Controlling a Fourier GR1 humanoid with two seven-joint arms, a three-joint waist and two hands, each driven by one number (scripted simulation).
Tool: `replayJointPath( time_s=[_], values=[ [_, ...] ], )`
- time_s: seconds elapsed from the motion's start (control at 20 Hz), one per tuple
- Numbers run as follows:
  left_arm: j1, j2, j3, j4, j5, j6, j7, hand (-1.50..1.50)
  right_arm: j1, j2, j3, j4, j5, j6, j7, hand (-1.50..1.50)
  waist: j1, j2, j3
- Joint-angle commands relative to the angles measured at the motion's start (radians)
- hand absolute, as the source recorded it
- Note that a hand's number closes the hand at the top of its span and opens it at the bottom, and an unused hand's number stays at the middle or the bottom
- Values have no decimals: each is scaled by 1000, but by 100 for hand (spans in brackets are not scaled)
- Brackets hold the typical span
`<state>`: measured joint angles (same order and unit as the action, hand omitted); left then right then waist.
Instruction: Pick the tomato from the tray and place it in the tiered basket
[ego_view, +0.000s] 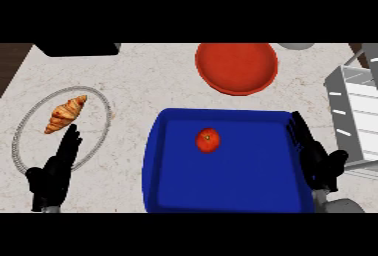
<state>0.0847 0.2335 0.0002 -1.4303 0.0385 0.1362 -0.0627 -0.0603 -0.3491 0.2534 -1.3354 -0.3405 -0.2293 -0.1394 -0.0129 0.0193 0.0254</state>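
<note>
The tomato (207, 140) sits loose near the middle of the tray (177, 186), stem end up, nothing touching it. The right hand (317, 160) hangs over the tray's rim at 3 o'clock, fingers straight, thumb splayed outward, holding nothing. The left hand (55, 170) rests open at 8 o'clock of the view, fingers up, just below the croissant (65, 114).

The step in hand looks like the reach for the tomato, with no contact yet. From the right hand the tomato lies at about 10 o'clock, and the basket (347, 107) stands at about 1 o'clock, off the tray's right side.

To do it well:
- Carry the hand left across the tray with the fingers kept spread until they straddle the tomato
- Come down from above, not from the side (a round fruit on a smooth tray will likely roll if nudged)
- Set thumb and fingers on opposite sides at its widest part, then curl them
- Lift straight up high enough to pass the tray's rim before swinging toward 3 o'clock
- Approach the basket from above its open tier; its wall by the tray looks like the thing to catch on

The red plate (236, 67) at 12 o'clock is well off this path and needs no care
</note>
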Motion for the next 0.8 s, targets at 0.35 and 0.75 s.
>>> replayJointPath(
  time_s=[0.35, 0.75],
  values=[
    [-7, 77, 16, 68, 36, -97, 111, 0, -69, 341, -9, 47, -429, 444, -163, 150, 40, -2, -9],
    [-25, 126, 49, 76, 60, -138, 158, 0, -166, 39, 172, 240, 196, 117, -139, -150, 39, -20, -33]
  ],
)
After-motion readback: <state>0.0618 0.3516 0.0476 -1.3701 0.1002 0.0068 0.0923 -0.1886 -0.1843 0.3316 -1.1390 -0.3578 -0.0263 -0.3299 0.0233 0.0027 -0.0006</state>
